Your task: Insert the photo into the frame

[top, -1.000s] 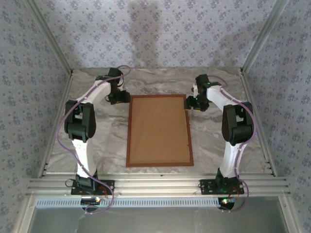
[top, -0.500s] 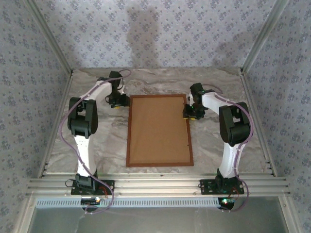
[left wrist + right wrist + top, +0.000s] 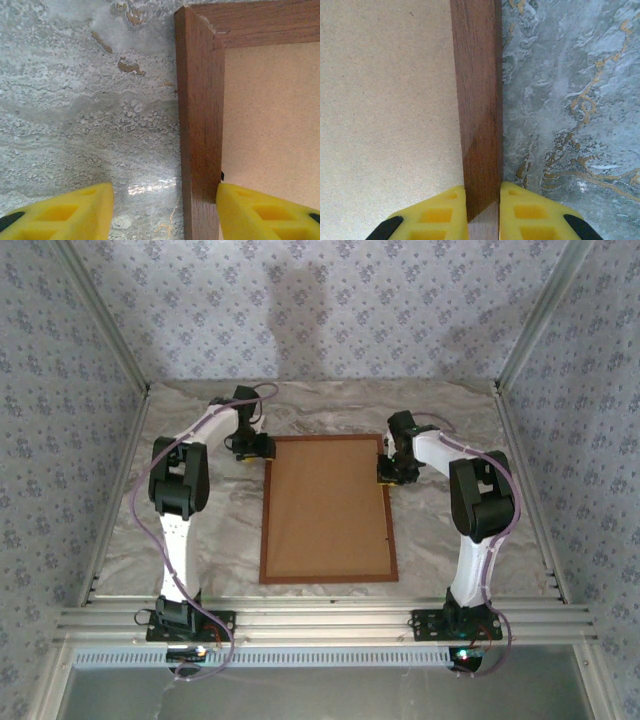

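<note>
Your right pincer (image 3: pixel 482 212) is clamped on the right rail of the frame (image 3: pixel 477 100) while your left pincer (image 3: pixel 165 202) stands open astride its left rail (frame flat on the marble surface (image 3: pixel 225 530), backing board (image 3: pixel 325 505) up).

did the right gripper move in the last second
Yes. The right gripper shifted left and a little nearer, from beside the far right corner of the frame onto its right rail, closing on it.
</note>
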